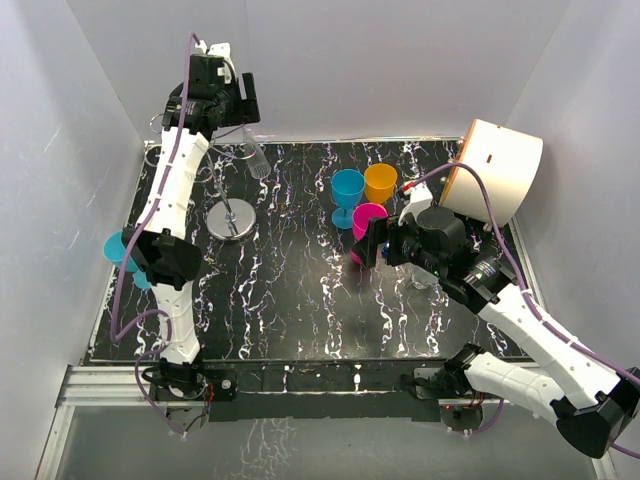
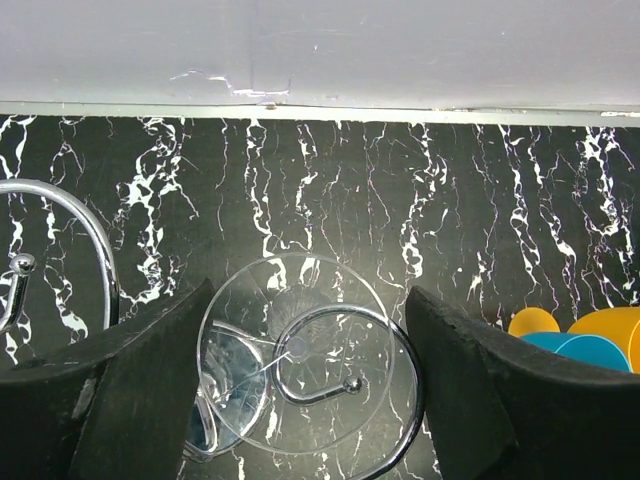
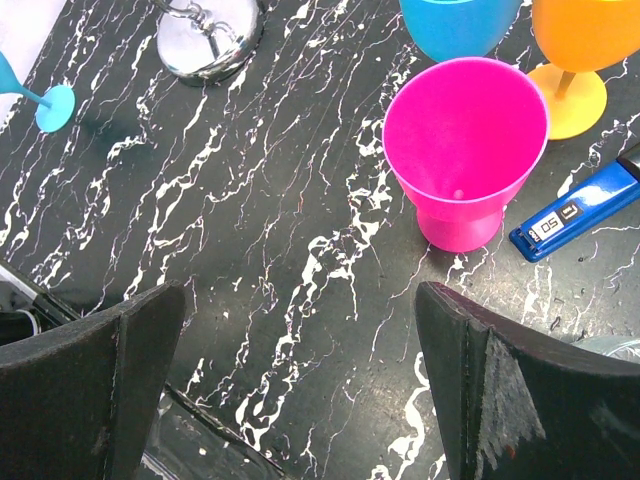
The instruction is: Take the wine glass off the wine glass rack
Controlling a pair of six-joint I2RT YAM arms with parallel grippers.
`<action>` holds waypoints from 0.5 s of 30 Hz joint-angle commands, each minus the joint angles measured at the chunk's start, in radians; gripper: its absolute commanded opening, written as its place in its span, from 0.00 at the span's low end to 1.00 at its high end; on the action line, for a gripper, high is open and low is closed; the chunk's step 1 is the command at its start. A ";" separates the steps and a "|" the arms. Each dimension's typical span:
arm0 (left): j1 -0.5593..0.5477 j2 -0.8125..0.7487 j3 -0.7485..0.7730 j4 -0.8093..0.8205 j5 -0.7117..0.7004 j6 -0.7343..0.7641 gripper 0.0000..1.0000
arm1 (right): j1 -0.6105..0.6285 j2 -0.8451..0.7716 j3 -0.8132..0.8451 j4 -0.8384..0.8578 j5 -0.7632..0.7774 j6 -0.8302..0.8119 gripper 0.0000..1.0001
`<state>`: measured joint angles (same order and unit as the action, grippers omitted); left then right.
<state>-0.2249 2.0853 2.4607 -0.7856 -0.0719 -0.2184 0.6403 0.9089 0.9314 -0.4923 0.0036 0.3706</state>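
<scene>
From above, the left pincer hung at the counter's far left corner over the wine glass rack, the clear wine glass slanting just beneath it. White walls closed in the black, white-veined counter. The right pincer sat beside a pink cup.

At the left wrist, the fingers stood wide apart on either side of the glass's round foot, which hung on a curled hook; whether they touched it I cannot tell.

At the right wrist, the fingers were spread wide with nothing between them, above bare counter near the pink cup
</scene>
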 commanded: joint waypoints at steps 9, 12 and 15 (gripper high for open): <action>-0.004 -0.024 0.043 0.013 -0.044 0.006 0.81 | -0.001 -0.004 -0.009 0.065 -0.003 0.008 0.98; -0.004 -0.022 0.049 0.017 -0.058 0.002 0.79 | -0.001 -0.002 -0.011 0.067 -0.003 0.005 0.98; -0.004 -0.023 0.049 0.025 -0.074 -0.005 0.74 | -0.001 0.003 -0.010 0.068 -0.003 0.006 0.98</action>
<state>-0.2276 2.0865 2.4657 -0.7849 -0.0998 -0.2195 0.6403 0.9108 0.9192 -0.4889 0.0002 0.3729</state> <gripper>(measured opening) 0.761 0.983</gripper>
